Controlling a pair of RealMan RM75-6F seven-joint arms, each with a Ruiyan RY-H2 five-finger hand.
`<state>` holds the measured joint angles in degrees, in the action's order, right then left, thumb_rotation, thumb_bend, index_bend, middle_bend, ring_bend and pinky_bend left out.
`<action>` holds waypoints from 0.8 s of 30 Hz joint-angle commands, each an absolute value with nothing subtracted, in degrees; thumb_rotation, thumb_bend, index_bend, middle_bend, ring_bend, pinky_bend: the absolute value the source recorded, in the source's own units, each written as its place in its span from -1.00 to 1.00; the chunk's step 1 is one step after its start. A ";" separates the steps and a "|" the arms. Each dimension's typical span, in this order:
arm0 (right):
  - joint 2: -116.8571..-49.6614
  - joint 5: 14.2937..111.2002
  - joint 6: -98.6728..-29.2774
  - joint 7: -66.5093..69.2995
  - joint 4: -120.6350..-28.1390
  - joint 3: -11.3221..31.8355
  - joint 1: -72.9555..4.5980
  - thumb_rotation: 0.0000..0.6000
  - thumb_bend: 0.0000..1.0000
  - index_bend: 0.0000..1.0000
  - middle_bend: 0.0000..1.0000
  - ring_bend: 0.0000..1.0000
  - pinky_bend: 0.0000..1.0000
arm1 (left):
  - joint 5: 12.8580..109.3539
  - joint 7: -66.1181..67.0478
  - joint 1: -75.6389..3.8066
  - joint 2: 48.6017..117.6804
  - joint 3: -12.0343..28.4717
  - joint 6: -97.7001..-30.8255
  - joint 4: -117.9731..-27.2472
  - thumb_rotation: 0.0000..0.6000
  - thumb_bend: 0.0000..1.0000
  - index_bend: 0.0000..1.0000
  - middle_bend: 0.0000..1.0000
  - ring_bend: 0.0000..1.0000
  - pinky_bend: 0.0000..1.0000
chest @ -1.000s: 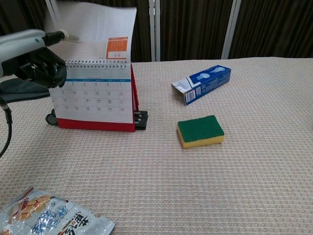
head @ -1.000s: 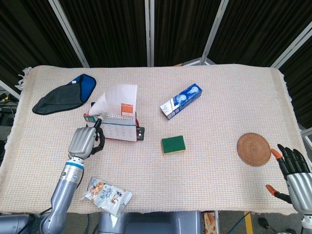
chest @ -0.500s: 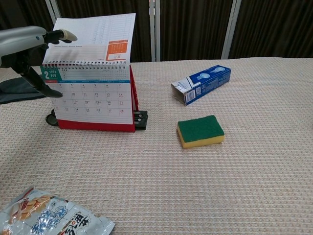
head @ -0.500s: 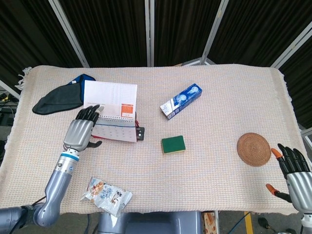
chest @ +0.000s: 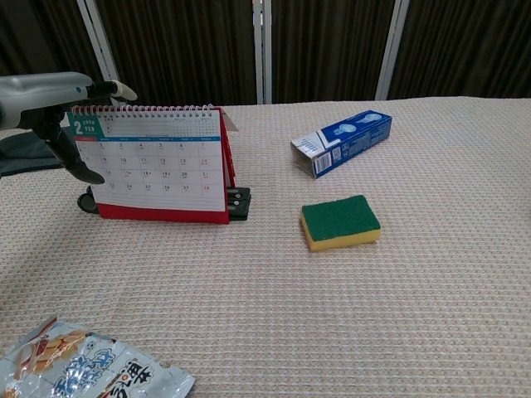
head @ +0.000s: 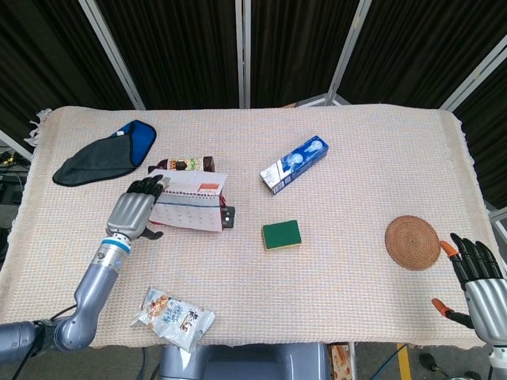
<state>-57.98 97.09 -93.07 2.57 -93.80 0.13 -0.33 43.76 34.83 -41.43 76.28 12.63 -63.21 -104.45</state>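
Note:
A red-based desk calendar (head: 188,207) (chest: 158,166) stands on the beige cloth, showing a month sheet; its flipped page now lies over the back. My left hand (head: 133,212) (chest: 46,93) is at the calendar's upper left corner. Its fingers (chest: 112,87) reach over the ring binding and the thumb hangs in front of the sheet, gripping nothing. My right hand (head: 478,273) hovers by the table's near right corner with fingers spread and nothing in it; the chest view does not show it.
A green and yellow sponge (head: 281,234) (chest: 340,221) and a blue box (head: 295,164) (chest: 342,143) lie right of the calendar. A dark pouch (head: 103,158), a brown bottle (head: 186,164), a woven coaster (head: 412,242) and a snack bag (head: 173,317) (chest: 83,373) are also on the table.
The lifted calendar page has swung over the top and dropped behind. My left hand let go of it and now is at the binding. The right hand has not moved.

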 commanded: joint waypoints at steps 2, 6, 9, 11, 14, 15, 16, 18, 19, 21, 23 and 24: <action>-57.94 97.27 -93.31 2.59 -93.71 0.14 -0.28 1.00 -0.92 -1.00 -1.00 -1.00 -1.00 | 50.40 30.61 -39.30 76.42 12.08 -67.54 -104.33 1.00 -0.77 -1.00 -1.00 -0.99 -0.96; -57.89 97.35 -93.62 2.73 -93.57 0.23 -0.23 1.00 -0.92 -1.00 -1.00 -1.00 -1.00 | 59.12 28.16 -35.29 75.08 9.50 -74.15 -106.55 1.00 -0.77 -1.00 -1.00 -1.00 -0.97; -57.88 97.33 -93.79 2.69 -93.51 0.31 -0.21 1.00 -0.92 -1.00 -1.00 -1.00 -1.00 | 63.09 27.73 -32.68 74.33 7.20 -77.58 -107.89 1.00 -0.77 -1.00 -1.00 -1.00 -0.99; -57.88 97.29 -93.84 2.61 -93.50 0.35 -0.18 1.00 -0.92 -1.00 -1.00 -1.00 -1.00 | 65.84 27.99 -30.46 73.59 5.00 -80.16 -108.91 1.00 -0.77 -1.00 -1.00 -1.00 -1.00; -58.08 97.21 -93.68 2.07 -93.54 0.39 -0.24 1.00 -0.92 -1.00 -1.00 -1.00 -1.00 | 71.75 28.01 -24.61 72.45 -0.70 -86.22 -110.45 1.00 -0.77 -1.00 -1.00 -1.00 -1.00; -58.21 97.28 -93.53 1.71 -93.62 0.34 -0.28 1.00 -0.92 -1.00 -1.00 -1.00 -1.00 | 73.82 27.83 -22.37 72.06 -2.79 -88.30 -110.53 1.00 -0.77 -1.00 -1.00 -1.00 -1.00; -58.28 97.31 -93.52 1.51 -93.67 0.34 -0.29 1.00 -0.92 -1.00 -1.00 -1.00 -1.00 | 74.98 27.70 -21.37 71.91 -3.60 -89.18 -110.44 1.00 -0.77 -1.00 -1.00 -1.00 -1.00; -58.52 97.58 -93.67 0.85 -93.66 0.32 -0.26 1.00 -0.92 -1.00 -1.00 -1.00 -1.00 | 76.98 27.44 -19.02 71.30 -5.22 -91.15 -110.45 1.00 -0.77 -1.00 -1.00 -1.00 -1.00; -58.61 97.63 -93.73 0.61 -93.65 0.31 -0.22 1.00 -0.92 -1.00 -1.00 -1.00 -1.00 | 77.77 27.29 -18.15 71.07 -5.72 -91.87 -110.42 1.00 -0.77 -1.00 -1.00 -1.00 -1.00; -58.72 97.62 -93.79 0.34 -93.63 0.30 -0.15 1.00 -0.92 -1.00 -1.00 -1.00 -1.00 | 79.17 27.08 -16.51 70.79 -6.53 -93.21 -110.09 1.00 -0.77 -1.00 -1.00 -1.00 -1.00; -58.70 97.45 -93.81 0.30 -93.57 0.30 -0.07 1.00 -0.92 -1.00 -1.00 -1.00 -1.00 | 80.12 27.57 -15.12 70.36 -7.25 -93.86 -109.41 1.00 -0.77 -1.00 -1.00 -1.00 -1.00; -58.68 97.42 -93.86 0.33 -93.54 0.33 -0.05 1.00 -0.92 -1.00 -1.00 -1.00 -1.00 | 80.42 27.63 -14.73 70.25 -7.31 -93.93 -109.24 1.00 -0.77 -1.00 -1.00 -1.00 -1.00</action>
